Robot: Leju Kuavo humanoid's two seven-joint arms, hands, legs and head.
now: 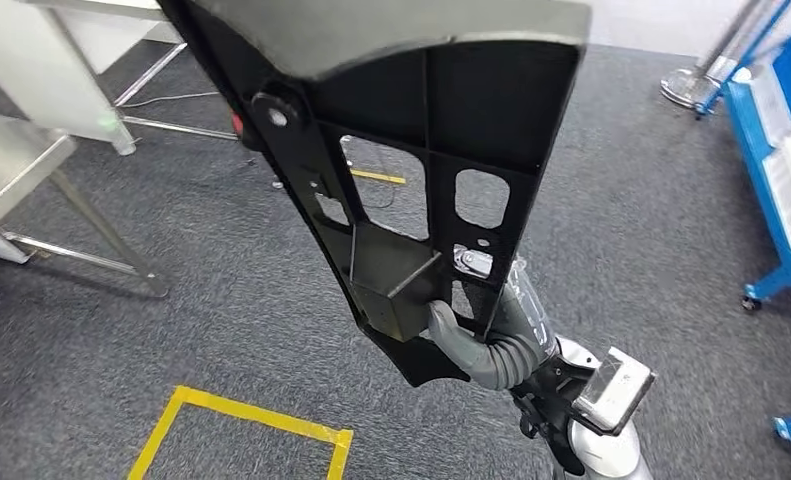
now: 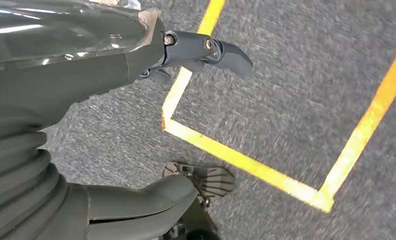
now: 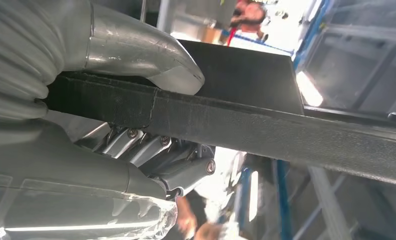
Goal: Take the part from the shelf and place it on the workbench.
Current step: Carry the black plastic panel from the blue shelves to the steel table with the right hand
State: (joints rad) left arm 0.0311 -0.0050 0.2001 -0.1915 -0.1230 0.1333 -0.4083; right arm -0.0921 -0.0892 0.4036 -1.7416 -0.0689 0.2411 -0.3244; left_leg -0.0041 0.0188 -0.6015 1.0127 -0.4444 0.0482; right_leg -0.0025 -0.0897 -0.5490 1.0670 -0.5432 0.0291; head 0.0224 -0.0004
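Our right hand (image 1: 491, 335) clamps the lower edge of the large black ribbed plastic part (image 1: 411, 160), upright mid-frame over grey carpet, left hand (image 2: 135, 65) empty, so we judge carrying to the steel table (image 1: 11, 160), upper left, comes next.

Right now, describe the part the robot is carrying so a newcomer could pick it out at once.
Start at the grey carpet floor with its yellow tape square. Above it, the right hand holds a tall black panel. Ribs and window-like cutouts mark it out.

Grey ribbed wrist cover (image 1: 501, 355), silver forearm (image 1: 606, 455), dark screwed fingers (image 2: 206, 50).
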